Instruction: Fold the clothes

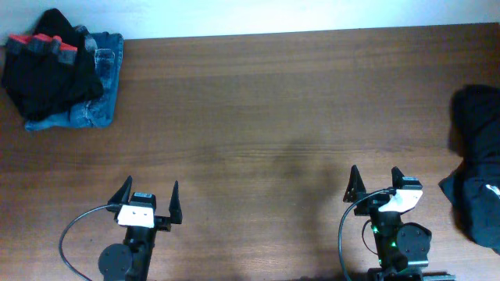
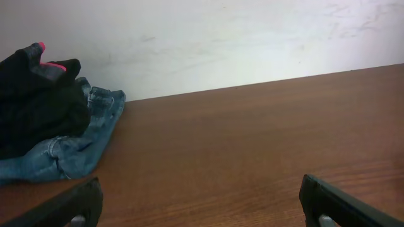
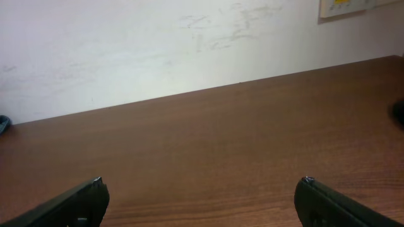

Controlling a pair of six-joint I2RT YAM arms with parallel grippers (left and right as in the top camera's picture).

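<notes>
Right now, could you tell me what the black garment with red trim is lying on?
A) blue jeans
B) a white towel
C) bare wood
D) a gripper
A: the black garment rests on the blue jeans, with denim showing beneath its edge.

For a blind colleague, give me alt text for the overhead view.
Left hand and right hand hover open over a brown wooden table. A black red-trimmed garment lies on blue denim jeans far left; a black fabric heap sits right.
</notes>
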